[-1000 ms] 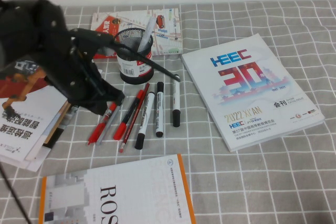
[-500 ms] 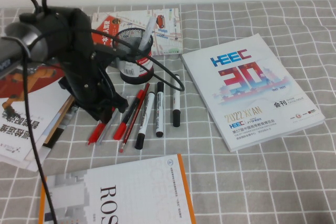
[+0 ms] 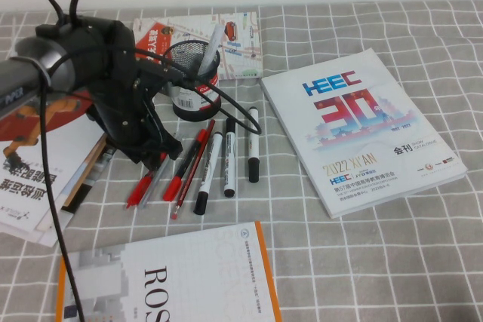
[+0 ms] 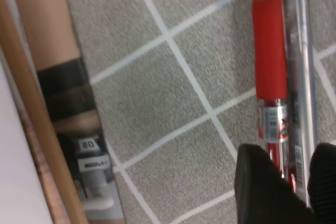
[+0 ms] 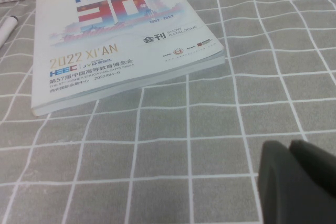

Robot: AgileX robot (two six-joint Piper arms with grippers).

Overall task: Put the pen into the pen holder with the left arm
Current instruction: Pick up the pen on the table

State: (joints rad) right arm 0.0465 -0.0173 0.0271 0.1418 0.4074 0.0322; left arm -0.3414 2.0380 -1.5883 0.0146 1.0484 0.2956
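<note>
Red pen (image 4: 270, 56) lies between the slightly parted left gripper (image 4: 286, 182) fingers — right gripper (image 5: 294, 179) unclear.

Left arm (image 3: 90, 73) comes in from the left edge of the high view, big black body w/ a silver-ish section near the edge, bent down toward the worktop (image 3: 362, 246). Loose black cables loop up over the top of it and one hangs down past the front. Left hand (image 3: 155, 157) is down low, right at the worktop surface. In the left wrist view its two dark fingers (image 4: 262, 187) sit apart w/ a visible gap between them, so it's parted, not clamped.

Right arm is just a dark bit at the high view's bottom right corner. Right hand (image 5: 294, 182) shows as dark fingertips in its own wrist cam, hovering above the worktop, pressed together afaict.
</note>
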